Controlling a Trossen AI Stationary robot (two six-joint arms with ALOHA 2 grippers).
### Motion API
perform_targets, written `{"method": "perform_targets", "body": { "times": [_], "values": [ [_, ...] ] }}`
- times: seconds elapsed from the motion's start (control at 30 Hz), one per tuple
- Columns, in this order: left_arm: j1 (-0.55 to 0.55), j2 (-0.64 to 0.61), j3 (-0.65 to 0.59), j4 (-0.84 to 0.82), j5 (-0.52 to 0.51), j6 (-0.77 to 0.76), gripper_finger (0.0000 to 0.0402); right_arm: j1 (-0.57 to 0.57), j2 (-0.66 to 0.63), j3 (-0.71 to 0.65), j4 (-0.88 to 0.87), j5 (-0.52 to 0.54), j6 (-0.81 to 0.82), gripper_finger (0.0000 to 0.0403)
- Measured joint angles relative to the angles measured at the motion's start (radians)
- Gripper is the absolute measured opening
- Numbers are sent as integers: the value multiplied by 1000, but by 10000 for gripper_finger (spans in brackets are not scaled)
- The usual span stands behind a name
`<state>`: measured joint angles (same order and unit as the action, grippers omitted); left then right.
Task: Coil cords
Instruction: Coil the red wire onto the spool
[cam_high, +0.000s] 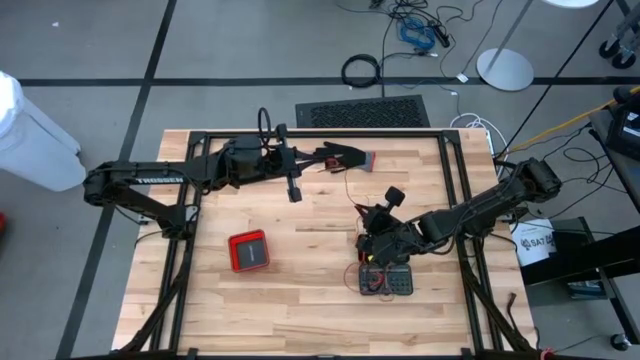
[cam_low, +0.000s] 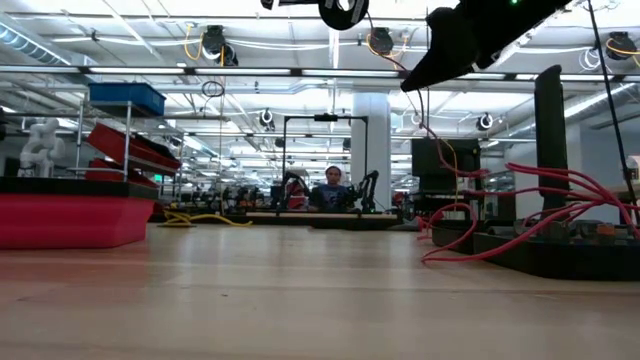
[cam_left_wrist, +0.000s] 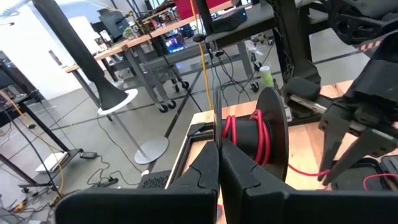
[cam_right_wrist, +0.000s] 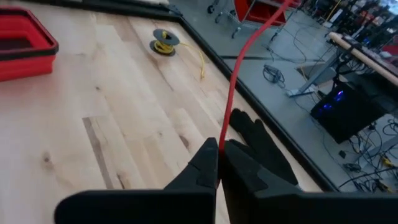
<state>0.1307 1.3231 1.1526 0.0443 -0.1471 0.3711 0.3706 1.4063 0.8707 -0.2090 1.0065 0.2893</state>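
Note:
A small black spool wound with red cord (cam_left_wrist: 254, 134) is up off the table (cam_high: 300, 300) between my two grippers; it also shows in the high view (cam_high: 393, 195). My left gripper bears it. My left gripper (cam_left_wrist: 217, 149) is above the black glove's near end (cam_high: 322, 157), shut on the spool's rim. My right gripper (cam_right_wrist: 219, 149) is at the table's middle right (cam_high: 368, 218), shut on a red cord. In the low view a red cord (cam_low: 428, 130) hangs from above down to a black box. My left gripper pinches the black spool's thin rim (cam_left_wrist: 217, 121) between its two shut fingertips. The fingers lie about level and point toward the table's right. The rim stands straight up from the tips, clear of the table. My right gripper pinches the red cord (cam_right_wrist: 226, 127) between its two fingertips. The fingers slant down toward the table's left. The cord runs straight and taut up from the tips and out of the picture, clear of the table.
A black glove with a red cuff (cam_high: 347, 157) lies by the far edge, just ahead of my right gripper (cam_right_wrist: 261, 146). A red tray (cam_high: 248, 250) sits left of centre. A black box with red cords (cam_high: 385, 280) stands near right. A yellow spool (cam_right_wrist: 163, 45) lies by the far edge.

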Motion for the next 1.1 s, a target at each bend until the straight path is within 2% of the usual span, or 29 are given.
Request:
{"method": "perform_targets", "body": {
  "times": [0.23, 0.47, 0.67, 1.1],
  "values": [
    [-5, 53, 0, 78, 33, -51, 0, -104, 0, 0, 190, 9, -150, 1],
    [-14, 126, 0, 107, 34, -51, 0, -198, 9, 0, 372, -139, -254, 1],
    [-14, 168, 0, 141, 16, -24, 0, -214, 22, 0, 408, -178, -274, 0],
    [-30, 224, 1, 129, -150, 158, 0, -181, 22, 0, 538, -252, -339, 0]
  ]
}}
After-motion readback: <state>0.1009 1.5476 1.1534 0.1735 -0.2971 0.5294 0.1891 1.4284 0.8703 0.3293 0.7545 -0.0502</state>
